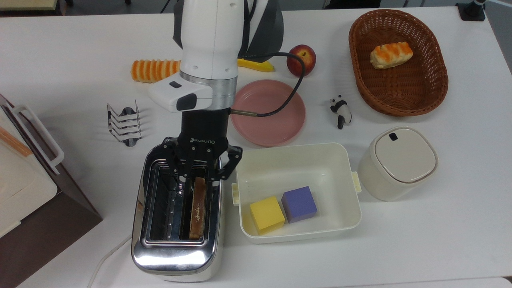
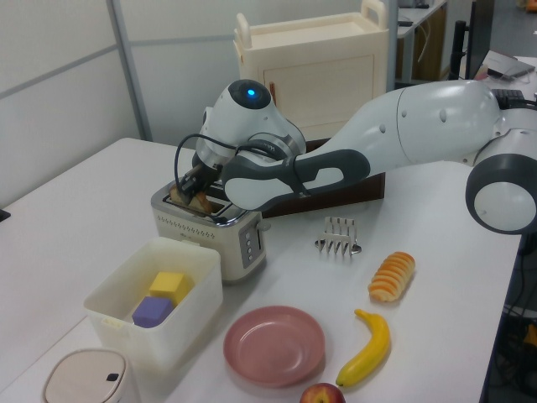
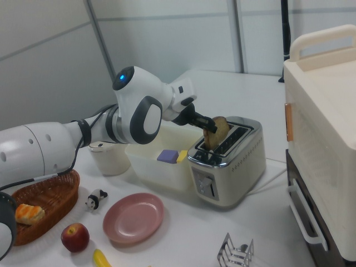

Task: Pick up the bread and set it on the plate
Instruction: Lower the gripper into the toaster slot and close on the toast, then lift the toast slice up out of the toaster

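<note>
The bread (image 1: 198, 208) stands edge-on in the right slot of the chrome toaster (image 1: 176, 256) in the top view. My gripper (image 1: 199, 176) reaches down over the far end of that slot, its fingers half open and closing, with gaps left on the slice's two sides. The left view shows the gripper (image 2: 195, 186) at the bread (image 2: 183, 198) sticking out of the toaster (image 2: 214, 231). In the right view the gripper (image 3: 207, 127) is at the brown slice (image 3: 217, 133). The pink plate (image 1: 276, 120) lies bare behind the toaster, partly under my arm.
A white bin (image 1: 296, 146) with a yellow and a purple cube stands right of the toaster. A toast rack (image 1: 123, 124), a striped roll (image 1: 154, 70), an apple (image 1: 301, 60), a panda figure (image 1: 341, 111), a basket (image 1: 400, 110) and a lidded canister (image 1: 398, 162) surround the plate.
</note>
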